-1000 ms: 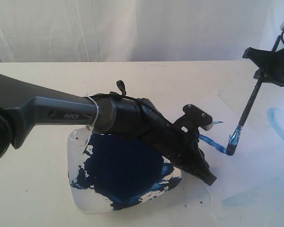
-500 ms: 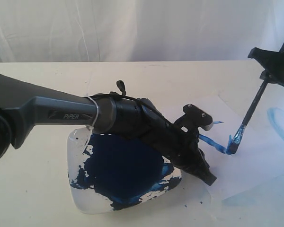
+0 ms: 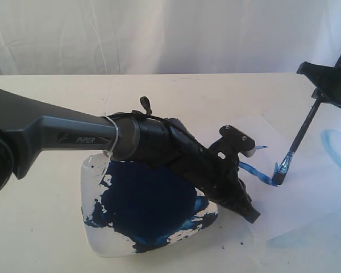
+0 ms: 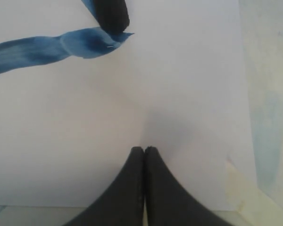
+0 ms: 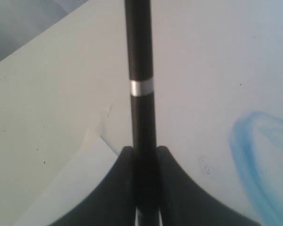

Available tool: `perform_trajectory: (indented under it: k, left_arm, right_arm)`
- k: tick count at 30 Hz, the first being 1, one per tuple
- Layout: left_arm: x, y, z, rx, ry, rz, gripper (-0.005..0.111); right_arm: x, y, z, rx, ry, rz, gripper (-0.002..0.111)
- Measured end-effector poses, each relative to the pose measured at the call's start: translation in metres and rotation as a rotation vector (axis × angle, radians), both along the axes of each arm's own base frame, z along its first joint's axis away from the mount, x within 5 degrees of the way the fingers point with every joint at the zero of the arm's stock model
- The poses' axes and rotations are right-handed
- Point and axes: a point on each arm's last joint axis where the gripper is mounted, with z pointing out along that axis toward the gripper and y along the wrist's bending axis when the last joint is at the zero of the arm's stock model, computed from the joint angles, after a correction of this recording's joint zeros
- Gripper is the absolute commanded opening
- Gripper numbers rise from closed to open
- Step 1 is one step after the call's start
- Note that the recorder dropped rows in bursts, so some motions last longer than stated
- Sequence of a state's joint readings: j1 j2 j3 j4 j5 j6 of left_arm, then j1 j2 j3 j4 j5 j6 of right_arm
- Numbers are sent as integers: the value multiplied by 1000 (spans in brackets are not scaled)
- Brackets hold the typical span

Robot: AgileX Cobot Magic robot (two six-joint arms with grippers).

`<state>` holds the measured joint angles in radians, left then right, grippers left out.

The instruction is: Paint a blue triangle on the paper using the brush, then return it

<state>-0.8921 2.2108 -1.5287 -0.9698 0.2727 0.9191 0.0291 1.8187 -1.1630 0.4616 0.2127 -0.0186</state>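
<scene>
The left gripper (image 4: 144, 155), pressed together, seems to pin the paper (image 3: 312, 190) to the worktop (image 3: 40, 239); the right gripper (image 5: 145, 157) pinches the brush (image 3: 300, 136), bristles on the paper just right of it.

You lose the paper's (image 3: 307, 187) left part & most of the blue triangle (image 3: 254, 172) behind the left arm (image 3: 159, 142); only one stroke shows. The right gripper (image 3: 321, 91) is cut off at the right edge; brush (image 3: 302, 129) bristles too small to tell.

Exterior view low across the table (image 3: 40, 239); both wrist views close above the paper (image 4: 188, 94).
</scene>
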Motion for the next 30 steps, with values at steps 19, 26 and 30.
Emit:
perform_trajectory:
  k: [19, 26, 30]
  left_arm:
    - [0, 0, 0, 0, 0, 0, 0]
    - [0, 0, 0, 0, 0, 0, 0]
    - [0, 0, 0, 0, 0, 0, 0]
  right_arm:
    - [13, -6, -8, -24, -103, -73, 0]
    - [17, -9, -8, -29, -154, -108, 0]
    - [21, -11, -14, -35, -178, -131, 0]
